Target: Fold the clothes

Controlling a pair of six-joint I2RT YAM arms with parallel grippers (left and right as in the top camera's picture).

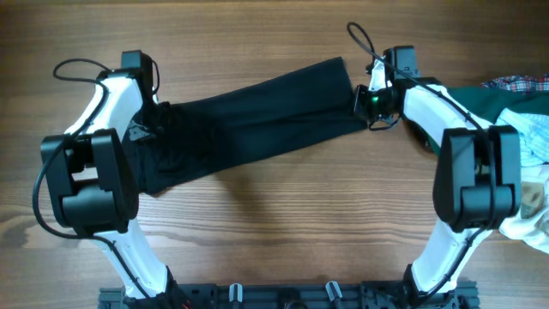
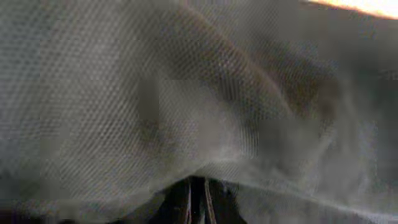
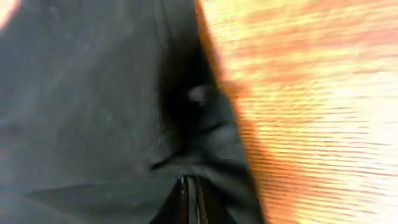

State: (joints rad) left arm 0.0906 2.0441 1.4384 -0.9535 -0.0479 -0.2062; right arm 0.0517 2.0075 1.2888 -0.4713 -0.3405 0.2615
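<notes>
The black polo shirt (image 1: 257,116) is stretched as a long band across the table between my two grippers, higher at the right end. My left gripper (image 1: 153,120) is shut on the shirt's left end; in the left wrist view the mesh fabric (image 2: 186,93) fills the frame and drapes over the closed fingers (image 2: 198,199). My right gripper (image 1: 367,101) is shut on the shirt's right end; in the right wrist view the dark cloth (image 3: 93,93) bunches at the closed fingertips (image 3: 189,186). The white logo is hidden.
A dark green garment (image 1: 489,99), a plaid piece (image 1: 519,83) and a white and pale blue garment (image 1: 536,137) lie piled at the right edge. Bare wooden table (image 1: 283,223) lies in front of the shirt. The arm bases stand along the front edge.
</notes>
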